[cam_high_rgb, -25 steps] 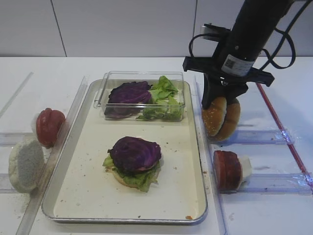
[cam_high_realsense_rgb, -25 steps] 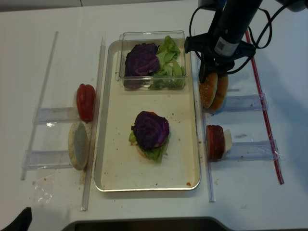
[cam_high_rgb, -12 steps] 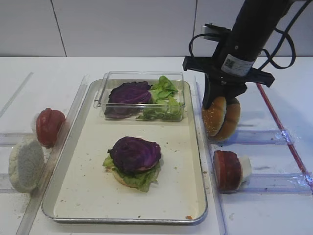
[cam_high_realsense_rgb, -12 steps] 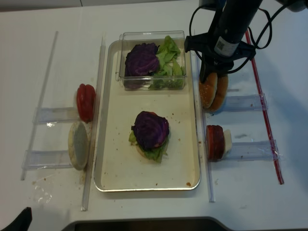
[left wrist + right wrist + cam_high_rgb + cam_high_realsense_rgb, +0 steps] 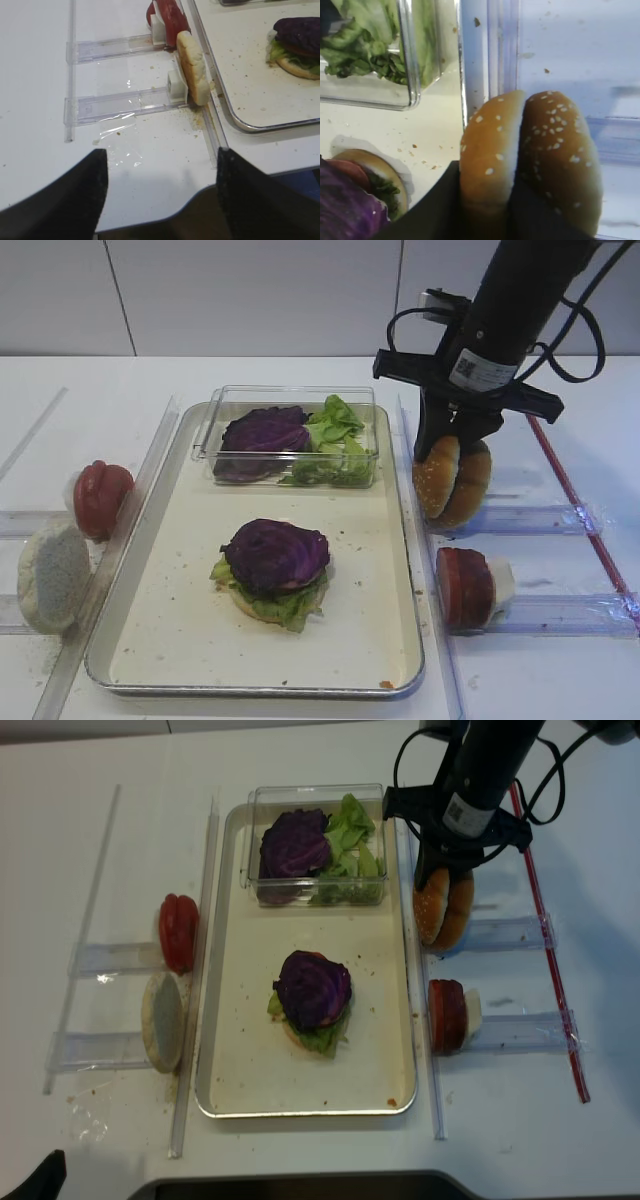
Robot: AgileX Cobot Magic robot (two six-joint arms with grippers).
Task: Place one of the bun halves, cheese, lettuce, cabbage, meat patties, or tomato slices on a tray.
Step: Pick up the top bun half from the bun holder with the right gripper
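Note:
Two sesame bun halves stand on edge side by side just right of the tray (image 5: pixel 180 600). My right gripper (image 5: pixel 447 445) comes down from above and is shut on the left, lighter bun half (image 5: pixel 436 478) (image 5: pixel 490 150). Its dark fingers (image 5: pixel 437 207) press both faces of that half, and the darker half (image 5: pixel 560 155) leans against it. On the tray sits a stack topped with purple cabbage (image 5: pixel 276 552) over lettuce (image 5: pixel 290 608) and a bun base. My left gripper (image 5: pixel 160 200) hangs open over the table's front edge, holding nothing.
A clear plastic box (image 5: pixel 290 435) holding cabbage and lettuce stands at the tray's far end. Tomato slices (image 5: pixel 100 498) and a white floury disc (image 5: pixel 52 575) stand in clear holders left of the tray. Meat patties (image 5: pixel 465 585) stand in a holder to the right.
The right gripper's jaws have closed onto the left bun half. The arm has shifted only slightly; everything else is where it was.

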